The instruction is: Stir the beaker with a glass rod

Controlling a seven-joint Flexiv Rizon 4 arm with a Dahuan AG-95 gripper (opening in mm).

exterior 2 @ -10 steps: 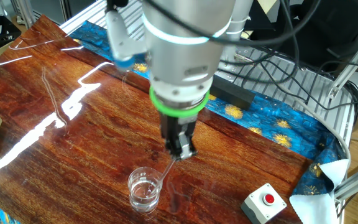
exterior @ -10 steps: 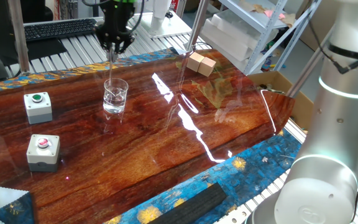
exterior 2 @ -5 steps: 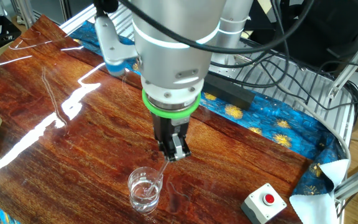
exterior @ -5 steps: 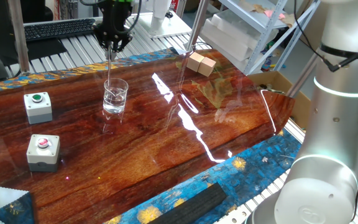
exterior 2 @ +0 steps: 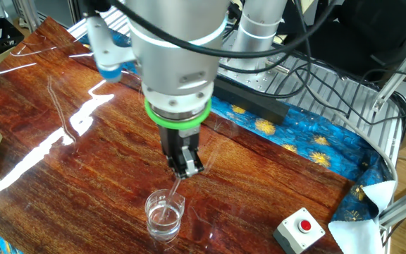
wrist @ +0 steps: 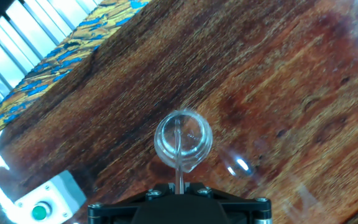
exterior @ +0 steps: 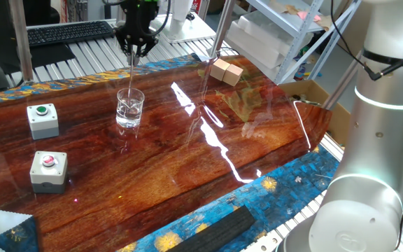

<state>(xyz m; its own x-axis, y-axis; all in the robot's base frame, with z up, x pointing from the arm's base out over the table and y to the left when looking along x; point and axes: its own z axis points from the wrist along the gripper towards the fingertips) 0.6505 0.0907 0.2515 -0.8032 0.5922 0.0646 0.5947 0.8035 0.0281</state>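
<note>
From one fixed view, the gripper (exterior: 133, 52) hangs above the table's far edge, pointing straight down, its fingers pressed together on the top of the rod (exterior: 131, 75). The rod drops from the fingertips as a faint pale line into the beaker (exterior: 129, 108), which stands directly beneath the tool on the wood. Holding the rod by its upper end keeps the fingers well clear of the rim, so only glass goes into the glass. A green button box (exterior: 43, 120) and a red button box (exterior: 49, 170) sit off to the side of the beaker, apart from it. Two wooden blocks (exterior: 227, 71) lie well off on the opposite side.

From the other fixed view, the arm's bulky wrist with its green ring fills the middle, and the gripper (exterior 2: 185, 167) beneath it pinches the rod (exterior 2: 175, 187). Here the rod leans slightly from the fingertips down into the beaker (exterior 2: 165, 214), just below and a little to one side of the tool. Its lower end seems to sit inside the rim, as stirring needs. A red button box (exterior 2: 301, 230) sits apart, near the table's edge.

From the hand view, the fingers sit at the bottom edge and the rod (wrist: 179, 157) runs away from them into the beaker (wrist: 183, 140). The round mouth lies almost straight ahead of the tool, which lets the rod circle without knocking the wall. The green button box (wrist: 47, 200) is off to the side.
</note>
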